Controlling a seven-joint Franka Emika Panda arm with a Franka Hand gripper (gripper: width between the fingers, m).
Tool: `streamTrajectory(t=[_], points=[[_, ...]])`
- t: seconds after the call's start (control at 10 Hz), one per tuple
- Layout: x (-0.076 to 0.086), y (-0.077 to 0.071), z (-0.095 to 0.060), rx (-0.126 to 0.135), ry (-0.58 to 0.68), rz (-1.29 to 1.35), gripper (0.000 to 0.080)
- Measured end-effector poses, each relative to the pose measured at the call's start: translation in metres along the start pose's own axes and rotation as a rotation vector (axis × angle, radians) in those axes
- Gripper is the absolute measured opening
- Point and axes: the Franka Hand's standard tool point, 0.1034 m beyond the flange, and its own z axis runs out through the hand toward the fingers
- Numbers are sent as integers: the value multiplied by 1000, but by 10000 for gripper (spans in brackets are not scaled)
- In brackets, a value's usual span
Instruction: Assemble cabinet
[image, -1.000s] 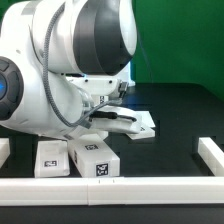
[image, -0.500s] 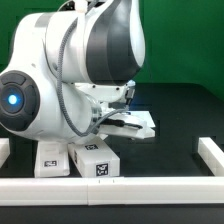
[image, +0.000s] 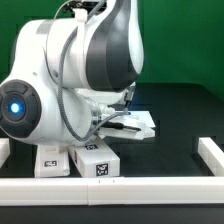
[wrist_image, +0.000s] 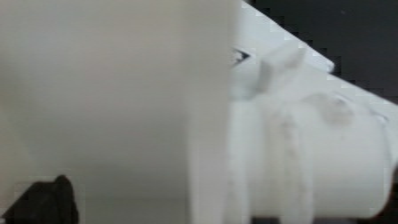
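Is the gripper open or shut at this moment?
Cannot tell. In the exterior view the arm hides the jaws, and the wrist view shows only blurred white plastic up close.

Cabinet (image: 141, 126) sits centre frame; in front, lower left, left block (image: 50, 160) and right block (image: 97, 160) lie side by side.

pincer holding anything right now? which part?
Cannot tell. The pincer sits at the cabinet, but the arm hides the contact; wrist view is just blurred white plastic.
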Motion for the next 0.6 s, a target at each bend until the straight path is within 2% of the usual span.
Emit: streamTrajectory(t=[0.3, 0.5, 0.6], points=[[0, 1, 0, 2, 1, 0, 770], [0, 1, 0, 2, 1, 0, 416], [0, 1, 0, 2, 1, 0, 280]])
